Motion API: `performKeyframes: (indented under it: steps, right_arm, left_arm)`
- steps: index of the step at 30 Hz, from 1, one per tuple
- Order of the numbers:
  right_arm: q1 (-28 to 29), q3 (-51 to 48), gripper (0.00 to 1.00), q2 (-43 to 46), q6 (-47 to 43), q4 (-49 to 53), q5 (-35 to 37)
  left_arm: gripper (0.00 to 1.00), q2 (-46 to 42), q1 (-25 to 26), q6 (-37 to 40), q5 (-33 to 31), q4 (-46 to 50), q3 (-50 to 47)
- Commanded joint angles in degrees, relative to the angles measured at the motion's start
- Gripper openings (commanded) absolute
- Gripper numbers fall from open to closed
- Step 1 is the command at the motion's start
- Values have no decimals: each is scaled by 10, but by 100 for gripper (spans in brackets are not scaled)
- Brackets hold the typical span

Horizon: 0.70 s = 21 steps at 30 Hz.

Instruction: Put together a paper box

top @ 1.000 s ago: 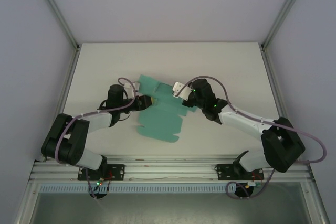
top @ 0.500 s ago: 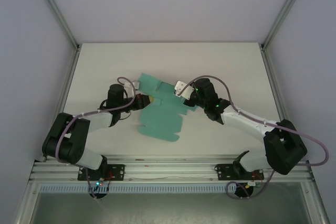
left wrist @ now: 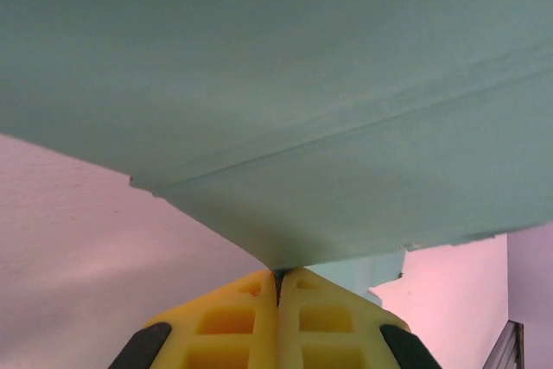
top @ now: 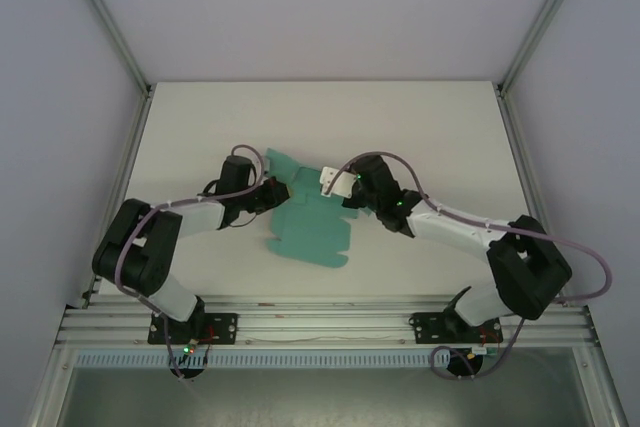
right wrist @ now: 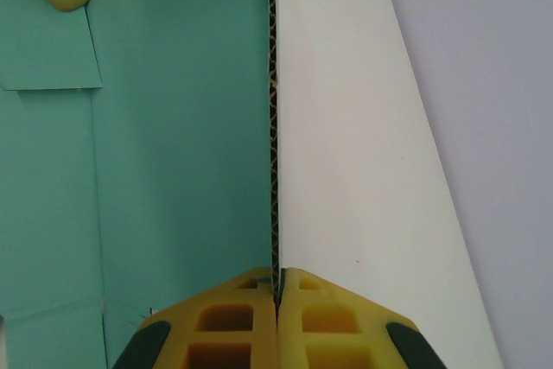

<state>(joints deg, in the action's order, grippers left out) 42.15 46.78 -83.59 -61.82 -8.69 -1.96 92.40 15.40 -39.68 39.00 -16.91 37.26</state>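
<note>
Tabletop [top: 420, 127] white, pale walls [top: 320, 7], metal corner posts [top: 108, 22], teal paper box [top: 315, 227] mid-table.

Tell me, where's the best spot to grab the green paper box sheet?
Grab it by a thin outer flap, sliding in edge-on from the side. The paper box is mostly a flat sheet, so there is nothing to wrap around. The left tool pinches its left edge that way. The right tool pinches a raised panel, shut across its thickness.
</note>
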Motion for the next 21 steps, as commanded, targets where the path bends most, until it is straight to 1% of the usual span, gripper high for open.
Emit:
performKeyframes:
  steps: [1,3,4,5,6,9,11,13,15,16,17,19,21]
  right_arm:
    - [24,12,0,-14,-42,-4,45]
    - [29,9,0,-20,-48,-10,63]
    - [29,9,0,-20,-44,-9,65]
    - [30,9,0,-20,-44,-10,69]
    - [30,9,0,-20,-45,-11,73]
    - [29,11,0,-20,-51,-7,86]
    - [29,13,0,-22,-52,-5,95]
    - [25,13,0,-24,-52,0,93]
    - [21,11,0,-28,-53,-1,91]
    - [20,9,0,-30,-56,-4,94]
    - [20,7,0,-30,-58,-11,95]
    - [19,0,0,-27,-66,-29,92]
    - [18,-5,0,-24,-78,-38,79]
  left_arm:
    - [0,30,4,-33,-3,-6,13]
    - [0,40,3,-38,-2,-14,13]
    - [3,40,4,-37,-3,-13,14]
    - [13,39,4,-33,-8,-8,14]
    - [17,35,3,-26,-13,-1,14]
    - [40,9,2,8,-40,50,19]
    - [55,-17,3,40,-71,95,24]
    - [75,-46,3,72,-117,152,34]
    - [87,-71,3,110,-162,207,48]
    - [98,-87,3,129,-182,231,53]
    - [100,-100,2,146,-201,251,60]
    - [100,-122,0,178,-245,287,80]
    - [100,-127,-6,216,-275,312,109]
